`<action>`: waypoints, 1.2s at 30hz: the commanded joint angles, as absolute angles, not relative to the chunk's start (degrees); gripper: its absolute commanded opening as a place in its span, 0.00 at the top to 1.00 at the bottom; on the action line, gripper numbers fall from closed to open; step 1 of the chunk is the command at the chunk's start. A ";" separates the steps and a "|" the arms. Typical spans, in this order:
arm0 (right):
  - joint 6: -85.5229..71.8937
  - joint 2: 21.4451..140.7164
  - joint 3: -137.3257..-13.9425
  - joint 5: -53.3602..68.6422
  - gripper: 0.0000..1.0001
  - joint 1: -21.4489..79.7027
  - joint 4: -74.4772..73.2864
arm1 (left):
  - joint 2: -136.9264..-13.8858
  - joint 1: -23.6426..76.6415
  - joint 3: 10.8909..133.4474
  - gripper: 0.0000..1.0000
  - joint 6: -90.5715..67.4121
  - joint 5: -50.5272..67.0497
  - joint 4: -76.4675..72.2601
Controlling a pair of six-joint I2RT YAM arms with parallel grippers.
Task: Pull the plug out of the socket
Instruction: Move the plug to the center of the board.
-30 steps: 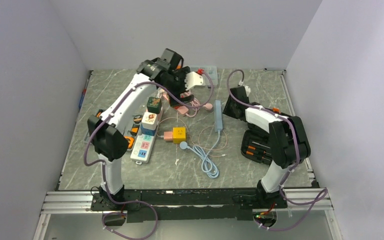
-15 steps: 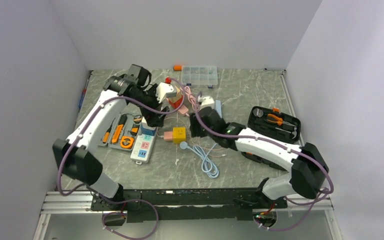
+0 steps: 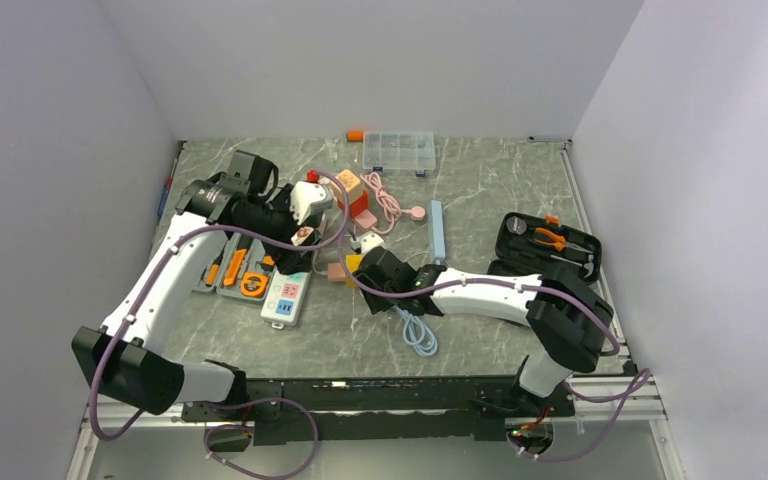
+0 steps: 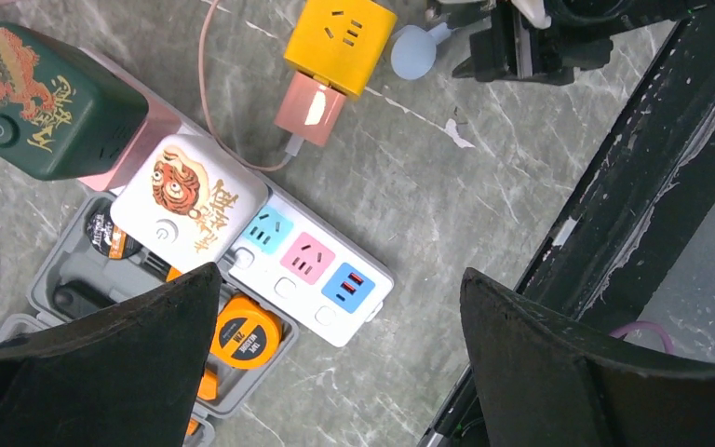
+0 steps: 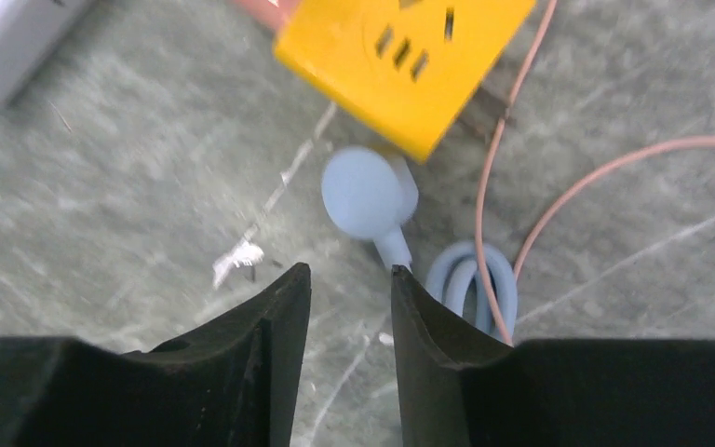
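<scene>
The socket, a long white power strip (image 3: 286, 297) with blue and pink faces, lies left of centre and also shows in the left wrist view (image 4: 312, 270). A white cube plug with a tiger picture (image 4: 189, 200) and a dark green cube plug with a dragon picture (image 4: 51, 102) sit on it. My left gripper (image 3: 292, 248) hovers above the strip, wide open and empty (image 4: 340, 275). My right gripper (image 3: 370, 265) is low over the table, its fingers a narrow gap apart and empty (image 5: 349, 270), just short of a round blue plug (image 5: 368, 196) beside a yellow cube socket (image 5: 405, 56).
A grey tool case with an orange tape measure (image 4: 247, 340) lies against the strip. A pink plug (image 4: 309, 107) sits in the yellow cube. A blue cable coil (image 3: 415, 330), a black tool case (image 3: 548, 240), a clear box (image 3: 398, 152) and a light blue bar (image 3: 436, 230) are around.
My left arm has swung from the back centre to the left and down over the power strip. My right arm has swept from the right side to the centre, near the yellow cube.
</scene>
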State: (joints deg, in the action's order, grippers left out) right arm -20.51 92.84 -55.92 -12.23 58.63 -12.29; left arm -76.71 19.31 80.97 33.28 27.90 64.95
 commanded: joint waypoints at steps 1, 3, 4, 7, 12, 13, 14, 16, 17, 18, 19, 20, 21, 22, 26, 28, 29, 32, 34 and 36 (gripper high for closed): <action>-22.80 89.29 -50.20 -10.84 0.64 58.98 -9.85 | -72.97 19.16 80.01 0.01 30.94 27.53 62.69; -24.50 88.49 -47.60 -12.11 0.66 58.88 -10.28 | -73.06 19.16 80.49 0.01 30.49 27.73 62.67; -25.35 88.65 -46.61 -13.03 0.67 58.84 -11.24 | -73.29 19.16 80.77 0.01 30.38 27.75 62.71; -29.57 91.03 -45.98 -17.35 0.75 57.66 -15.49 | -73.94 19.16 81.50 0.01 30.11 27.36 62.84; -38.48 88.37 -43.01 -21.56 0.79 49.53 -20.74 | -73.78 19.16 81.36 0.01 30.05 26.93 62.68; -39.92 86.61 -42.03 -21.68 0.79 47.37 -21.31 | -73.67 19.16 81.16 0.01 30.13 26.71 62.48; -41.18 84.67 -41.15 -21.93 0.79 45.08 -22.02 | -73.48 19.16 80.86 0.01 30.22 26.45 62.30; -43.01 81.05 -39.74 -21.99 0.79 40.88 -23.74 | -73.20 19.16 80.27 0.01 30.40 26.20 61.76; -43.33 79.43 -39.25 -21.94 0.79 39.18 -24.27 | -73.01 19.16 79.92 0.01 30.50 26.14 61.47; -43.74 77.89 -38.99 -22.20 0.78 37.90 -25.08 | -72.96 19.08 79.68 0.01 30.42 26.03 61.09; -43.96 76.79 -38.94 -22.50 0.77 36.61 -25.94 | -73.02 19.07 79.35 0.01 30.50 25.95 60.81; -44.15 75.74 -39.01 -22.65 0.76 35.54 -26.81 | -73.19 19.07 79.22 0.01 30.50 26.06 60.53; -44.26 74.99 -39.21 -22.75 0.76 34.25 -27.64 | -73.32 19.07 79.19 0.00 30.59 26.16 60.40; -44.21 74.35 -39.34 -22.49 0.75 32.99 -28.21 | -73.63 19.07 79.35 0.01 30.54 26.33 60.38; -40.55 72.24 -41.76 -18.20 0.72 31.44 -28.57 | -74.98 19.07 80.23 0.01 30.96 26.68 60.95; -37.23 70.77 -44.25 -14.77 0.70 31.79 -27.86 | -75.25 18.99 80.32 0.00 31.09 26.55 60.93; -35.10 69.64 -45.32 -12.03 0.67 32.37 -26.45 | -75.24 18.84 80.33 0.01 31.18 26.59 60.89; -29.43 68.01 -48.31 -4.75 0.52 35.23 -20.28 | -75.19 18.28 80.33 0.01 31.00 27.46 60.56; -26.80 70.49 -52.33 -1.06 0.45 36.95 -18.13 | -75.15 17.66 80.26 0.01 30.79 28.25 60.47; -24.90 74.84 -56.82 -0.44 0.43 39.34 -16.74 | -75.24 17.07 80.25 0.00 30.68 29.04 60.73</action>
